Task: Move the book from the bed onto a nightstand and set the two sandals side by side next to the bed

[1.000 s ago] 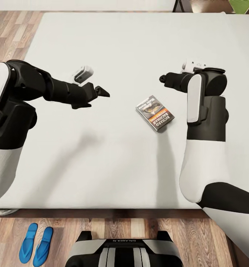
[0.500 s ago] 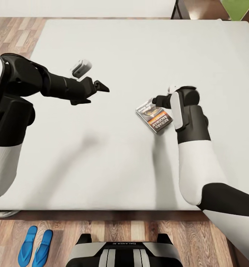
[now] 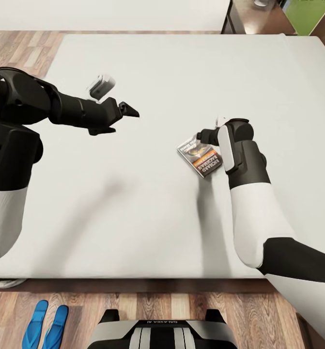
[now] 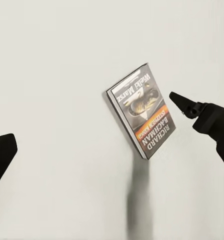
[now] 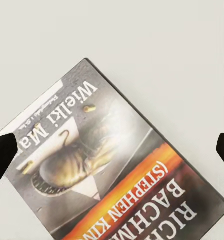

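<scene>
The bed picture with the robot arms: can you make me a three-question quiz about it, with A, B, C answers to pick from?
1. Where does the book lie?
A. on the wood floor
B. on the grey mattress of the bed
C. on a chair

2. How many blue sandals lie on the floor by the bed?
A. two
B. four
C. none

3. How is the right tool right now?
A. shut tight on the book
B. holding a sandal
C. open, with the book between its fingertips

Answers:
1 B: the head view shows the book flat on the mattress.
2 A: a pair lies side by side on the planks.
3 C: the right wrist view shows both dark fingertips spread wide, one at each side of the cover.
</scene>
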Motion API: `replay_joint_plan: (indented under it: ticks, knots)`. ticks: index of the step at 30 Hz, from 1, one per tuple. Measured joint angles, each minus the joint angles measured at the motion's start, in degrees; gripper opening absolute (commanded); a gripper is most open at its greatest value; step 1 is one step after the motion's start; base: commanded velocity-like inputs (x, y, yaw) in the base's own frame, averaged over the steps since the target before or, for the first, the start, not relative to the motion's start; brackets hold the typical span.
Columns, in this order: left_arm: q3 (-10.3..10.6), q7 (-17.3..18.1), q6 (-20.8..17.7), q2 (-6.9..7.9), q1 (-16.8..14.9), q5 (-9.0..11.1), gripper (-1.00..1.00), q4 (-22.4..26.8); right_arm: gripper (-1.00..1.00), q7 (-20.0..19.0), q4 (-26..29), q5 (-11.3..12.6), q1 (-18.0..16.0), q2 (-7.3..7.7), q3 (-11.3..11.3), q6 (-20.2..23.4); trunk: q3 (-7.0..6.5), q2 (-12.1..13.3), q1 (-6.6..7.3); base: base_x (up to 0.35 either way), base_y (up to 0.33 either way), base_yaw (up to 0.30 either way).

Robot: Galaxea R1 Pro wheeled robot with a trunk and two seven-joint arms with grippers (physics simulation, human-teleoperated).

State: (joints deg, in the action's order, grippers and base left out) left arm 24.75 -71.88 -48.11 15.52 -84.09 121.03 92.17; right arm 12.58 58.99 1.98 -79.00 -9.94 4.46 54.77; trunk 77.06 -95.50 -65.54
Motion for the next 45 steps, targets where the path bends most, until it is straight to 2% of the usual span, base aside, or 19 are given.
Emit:
replay_joint_plan:
  ticks: [7,19,24,29,35,45]
  knots:
    - [0.17,0.03,-0.05,0.16,0.37,-0.05,1.0,0.0,1.0,0.02,-0.11,-0.02,0.25,0.0,-0.04,-0.58,-0.49,0.0,0.01,0.04,0.0,0.006]
    - [0.37,-0.03,-0.15,0.13,0.66,-0.05,1.0,0.0,1.0,-0.68,-1.3,0.08,0.66,0.09,0.31,-3.77,-0.61,0.0,0.01,0.201,0.0,0.001]
    - [0.43,-0.04,-0.14,0.22,0.82,-0.06,1.0,0.0,1.0,-0.88,-3.52,0.08,0.69,0.14,0.39,-7.56,-0.61,0.0,0.0,0.048,0.0,0.0]
    - [0.45,-0.04,-0.13,0.21,0.97,-0.06,1.0,0.0,1.0,-0.94,-5.93,0.12,0.64,0.15,0.22,-8.95,-0.61,0.0,0.0,0.018,0.0,0.0]
    - [0.45,-0.04,-0.12,0.2,1.06,-0.05,1.0,0.0,1.0,-0.97,-9.3,0.2,0.45,0.15,0.14,-9.7,-0.61,0.0,0.0,0.031,0.0,0.0]
    - [0.4,-0.03,-0.24,0.32,1.25,-0.06,1.0,0.0,1.0,-0.98,-10.47,0.17,0.18,0.16,0.18,-9.93,-0.61,0.0,0.01,0.125,0.0,0.0]
